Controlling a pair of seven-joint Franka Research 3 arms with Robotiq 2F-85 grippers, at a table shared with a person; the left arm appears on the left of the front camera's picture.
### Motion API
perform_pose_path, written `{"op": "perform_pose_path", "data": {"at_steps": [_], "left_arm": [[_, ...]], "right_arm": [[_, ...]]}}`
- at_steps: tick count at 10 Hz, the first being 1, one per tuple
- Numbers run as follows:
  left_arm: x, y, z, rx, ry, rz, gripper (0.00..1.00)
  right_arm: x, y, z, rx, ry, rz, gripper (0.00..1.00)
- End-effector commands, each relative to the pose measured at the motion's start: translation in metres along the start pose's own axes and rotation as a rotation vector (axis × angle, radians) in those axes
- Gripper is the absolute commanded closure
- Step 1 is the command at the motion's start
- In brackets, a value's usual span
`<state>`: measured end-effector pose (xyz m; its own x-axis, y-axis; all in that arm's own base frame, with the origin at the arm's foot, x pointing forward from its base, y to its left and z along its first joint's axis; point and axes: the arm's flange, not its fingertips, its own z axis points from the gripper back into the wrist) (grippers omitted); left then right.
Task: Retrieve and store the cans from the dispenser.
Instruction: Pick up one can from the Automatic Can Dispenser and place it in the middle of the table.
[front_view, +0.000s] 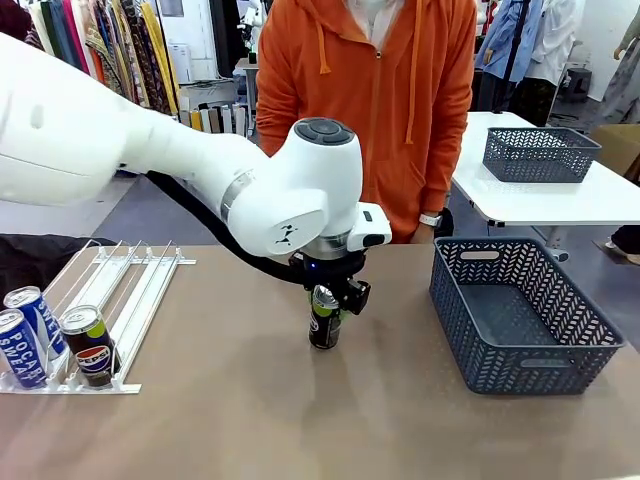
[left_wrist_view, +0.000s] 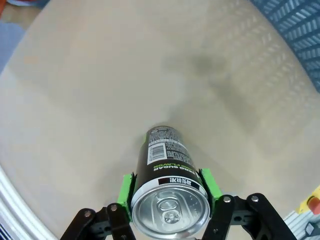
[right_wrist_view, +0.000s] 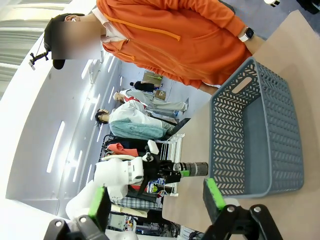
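A black can with green print (front_view: 324, 322) is upright at the middle of the table, and my left gripper (front_view: 331, 300) is shut on its upper part from above. In the left wrist view the green pads (left_wrist_view: 125, 190) press both sides of this can (left_wrist_view: 166, 165), silver top toward the camera. Whether its base touches the table I cannot tell. The clear dispenser (front_view: 120, 285) lies at the left and holds two blue Pocari Sweat cans (front_view: 22, 347) and a Pepsi can (front_view: 91, 346) at its front end. My right gripper (right_wrist_view: 157, 200) is open, with nothing between its fingers.
A grey mesh basket (front_view: 520, 318) sits on the table to the right of the held can, its corner also in the left wrist view (left_wrist_view: 295, 22). A person in an orange hoodie (front_view: 375, 90) stands at the far edge. A second basket (front_view: 540, 153) rests on a white table behind.
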<state>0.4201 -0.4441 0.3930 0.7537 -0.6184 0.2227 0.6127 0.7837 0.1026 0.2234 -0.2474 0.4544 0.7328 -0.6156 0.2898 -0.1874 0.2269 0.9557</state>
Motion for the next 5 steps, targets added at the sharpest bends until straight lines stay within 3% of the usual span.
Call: {"op": "perform_pose_path", "data": {"at_steps": [1,5], "left_arm": [[0.0141,-0.0035,0.0090,-0.025,0.031,0.016,1.00],[0.0132,-0.0021,0.0086,-0.017,0.036,0.023,1.00]], "right_arm": [[0.0027,0.0025,0.0012,0.012,-0.004,0.014,0.00],[0.0027,0.0025,0.0012,0.012,-0.004,0.014,0.00]]}}
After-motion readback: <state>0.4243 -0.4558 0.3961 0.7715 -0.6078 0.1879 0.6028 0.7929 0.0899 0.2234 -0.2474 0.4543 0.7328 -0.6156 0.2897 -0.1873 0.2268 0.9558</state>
